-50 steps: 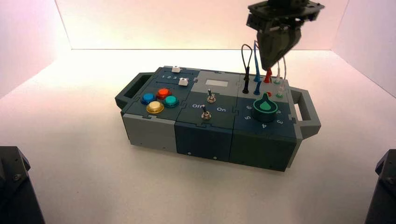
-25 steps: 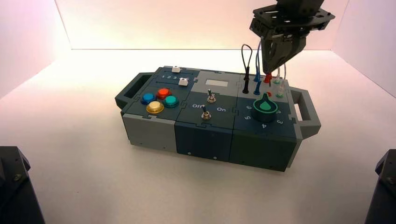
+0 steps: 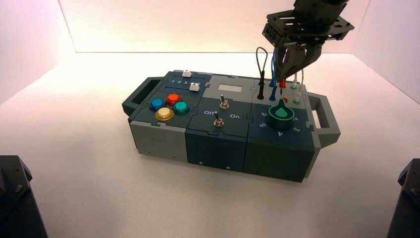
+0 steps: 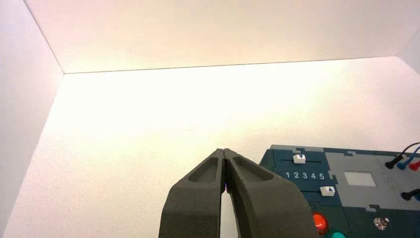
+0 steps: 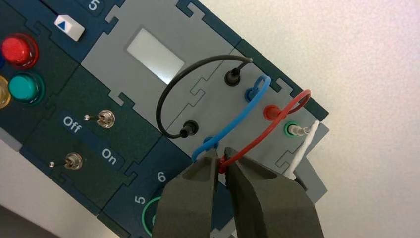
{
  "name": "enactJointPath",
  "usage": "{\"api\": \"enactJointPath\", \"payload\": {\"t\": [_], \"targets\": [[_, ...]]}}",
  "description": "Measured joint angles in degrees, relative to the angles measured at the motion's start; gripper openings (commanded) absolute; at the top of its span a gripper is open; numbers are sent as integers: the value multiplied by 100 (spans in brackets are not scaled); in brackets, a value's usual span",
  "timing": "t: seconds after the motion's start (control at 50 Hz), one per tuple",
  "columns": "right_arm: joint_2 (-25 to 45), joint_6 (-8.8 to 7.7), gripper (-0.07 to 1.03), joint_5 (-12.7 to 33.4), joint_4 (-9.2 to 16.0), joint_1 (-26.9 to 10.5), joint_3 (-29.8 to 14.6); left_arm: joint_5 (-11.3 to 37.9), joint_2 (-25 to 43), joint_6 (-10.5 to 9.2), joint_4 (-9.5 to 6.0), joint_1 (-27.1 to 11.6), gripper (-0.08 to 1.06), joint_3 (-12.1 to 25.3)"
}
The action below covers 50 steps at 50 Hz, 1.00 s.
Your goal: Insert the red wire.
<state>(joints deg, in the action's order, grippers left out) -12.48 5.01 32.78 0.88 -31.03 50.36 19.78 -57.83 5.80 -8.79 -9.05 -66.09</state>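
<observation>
In the right wrist view, the red wire (image 5: 277,121) arches from a red plug seated in the far socket (image 5: 271,112) to its other red plug (image 5: 223,166), which is pinched between my right gripper's (image 5: 221,152) fingers. In the high view the right gripper (image 3: 283,78) hangs over the box's back right corner. It holds that plug (image 3: 282,85) upright, metal tip down, just above the near row of sockets. The near red socket itself is hidden behind the fingers in the right wrist view. My left gripper (image 4: 224,151) is shut on nothing, off the box's left end.
The black wire (image 5: 166,99) and the blue wire (image 5: 237,116) loop close beside the red one, and a white wire (image 5: 302,148) runs from the green socket (image 5: 292,130). The green knob (image 3: 281,113) stands just in front of the sockets. Two toggle switches (image 5: 105,118) sit mid-box.
The right gripper has turned at the wrist and shifted a little, bringing the held red plug from tilted to upright over the near sockets. The left arm has not moved.
</observation>
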Motion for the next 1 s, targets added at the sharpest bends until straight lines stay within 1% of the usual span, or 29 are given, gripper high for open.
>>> {"api": "enactJointPath", "payload": {"t": [0.16, 0.46, 1.0], "targets": [[-9, 9, -2, -88, 0, 44, 79, 0, 0, 0, 0, 0, -3, 0], [-88, 9, -2, -88, -26, 105, 88, 0, 0, 0, 0, 0, -3, 0], [-105, 9, -2, -97, -18, 105, 149, 0, 0, -9, 0, 9, -3, 0]]}}
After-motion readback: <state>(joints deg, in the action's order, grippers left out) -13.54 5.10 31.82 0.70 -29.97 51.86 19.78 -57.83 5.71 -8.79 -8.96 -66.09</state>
